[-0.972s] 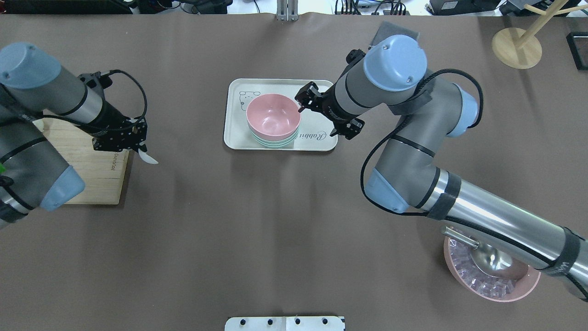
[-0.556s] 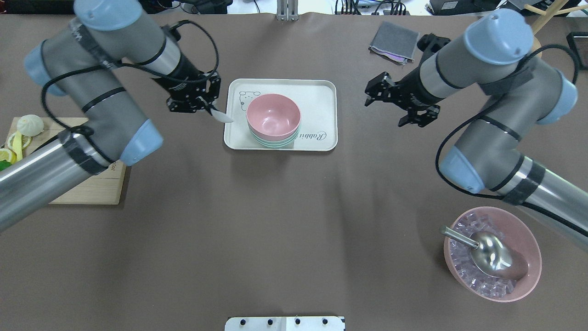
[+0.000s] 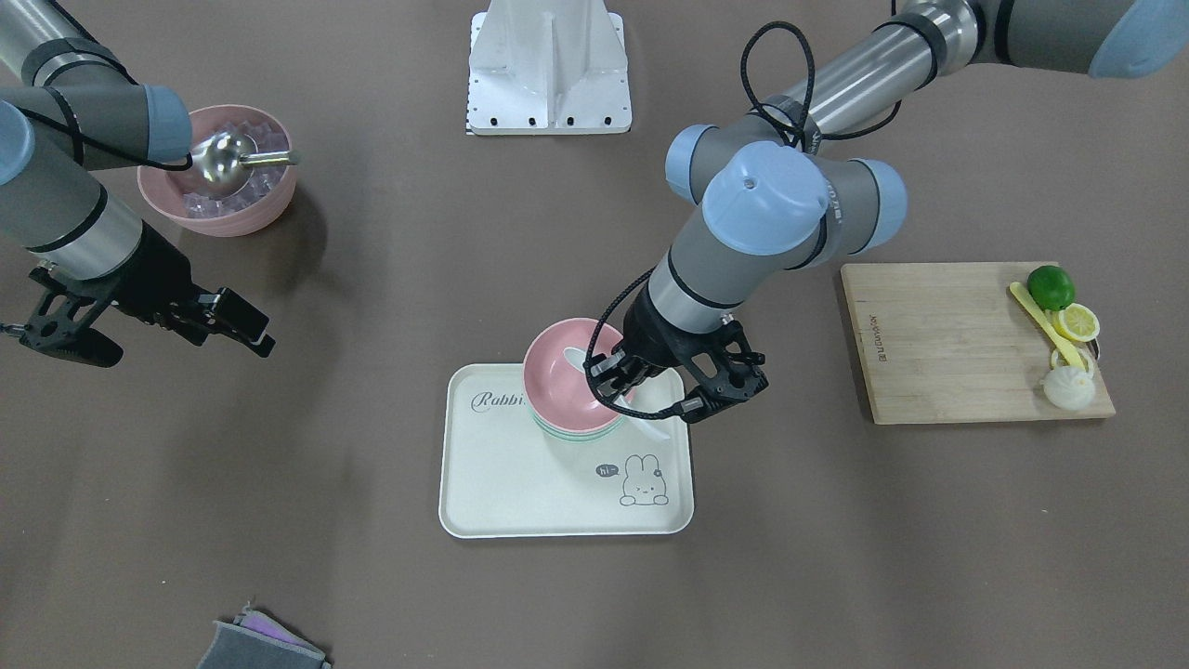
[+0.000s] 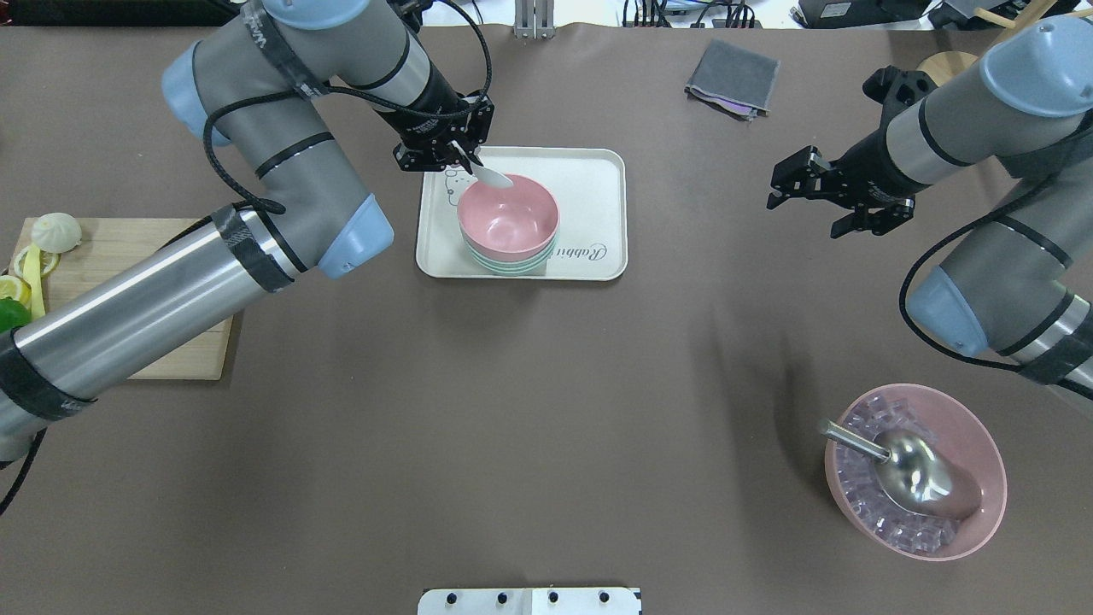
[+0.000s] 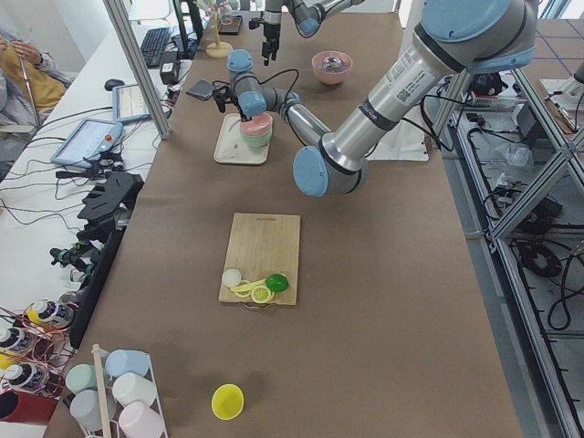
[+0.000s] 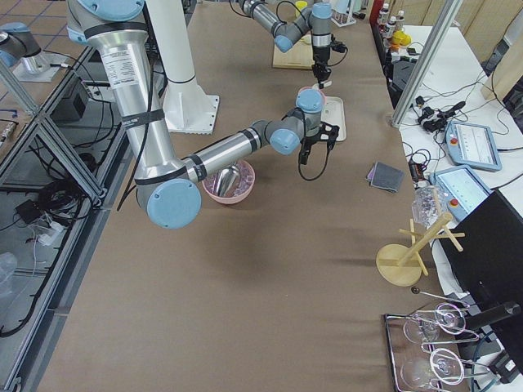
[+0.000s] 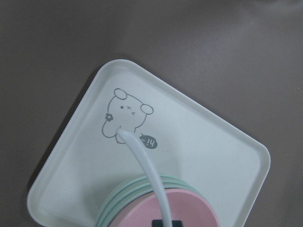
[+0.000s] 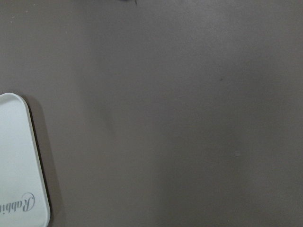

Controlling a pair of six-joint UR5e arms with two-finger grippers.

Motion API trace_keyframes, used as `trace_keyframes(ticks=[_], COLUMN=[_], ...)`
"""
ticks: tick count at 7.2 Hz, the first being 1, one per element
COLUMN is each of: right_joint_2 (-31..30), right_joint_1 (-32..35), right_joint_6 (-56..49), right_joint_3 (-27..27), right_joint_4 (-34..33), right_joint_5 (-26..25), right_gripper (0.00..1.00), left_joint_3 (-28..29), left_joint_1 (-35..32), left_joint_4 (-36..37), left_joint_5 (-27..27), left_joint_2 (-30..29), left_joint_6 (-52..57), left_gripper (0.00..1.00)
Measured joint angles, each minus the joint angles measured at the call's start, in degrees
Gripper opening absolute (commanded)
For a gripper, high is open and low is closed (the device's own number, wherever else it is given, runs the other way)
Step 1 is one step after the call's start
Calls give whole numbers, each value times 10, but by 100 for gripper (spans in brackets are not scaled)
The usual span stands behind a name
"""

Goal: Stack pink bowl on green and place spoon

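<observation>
The pink bowl (image 4: 512,224) sits nested on the green bowl stack (image 4: 512,265) on the white tray (image 4: 598,184). My left gripper (image 4: 465,158) is shut on the white spoon (image 4: 493,177) at the bowl's far-left rim, the scoop end over the bowl. The front-facing view shows the left gripper (image 3: 646,404), the scoop (image 3: 573,358) inside the pink bowl (image 3: 557,400) and the tray (image 3: 520,492). In the left wrist view the spoon handle (image 7: 142,156) reaches over the tray's bunny print. My right gripper (image 4: 804,213) is open and empty, right of the tray, but left of it in the front-facing view (image 3: 153,339).
A pink bowl of ice with a metal scoop (image 4: 914,470) stands at the near right. A wooden cutting board (image 4: 179,350) with lime, lemon and a bun is at the left. A grey cloth (image 4: 733,79) lies at the far side.
My left arm carried the spoon from the cutting board to the pink bowl's rim. My right gripper pulled away from the bowl to the right and stays open.
</observation>
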Motion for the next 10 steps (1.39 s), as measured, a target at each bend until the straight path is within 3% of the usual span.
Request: trace_keyframes(ticks=[3, 5, 8, 10], right_joint_2=[-5, -22, -84, -95], right_joint_1=[5, 31, 120, 190], right_joint_6=[-9, -52, -285, -500], right_joint_3=[-1, -2, -20, -40], right_joint_4=[-1, -4, -32, -122], right_joint_5=[0, 7, 25, 26], right_gripper=[100, 100, 100, 100], left_joint_3=[-69, -140, -232, -255], left_joint_1=[2, -41, -126, -191], left_joint_4=[3, 5, 48, 60], left_joint_5=[3, -45, -82, -92], left_joint_2=[39, 120, 308, 422], left_joint_6=[0, 29, 335, 550], left_gripper=[98, 98, 98, 98])
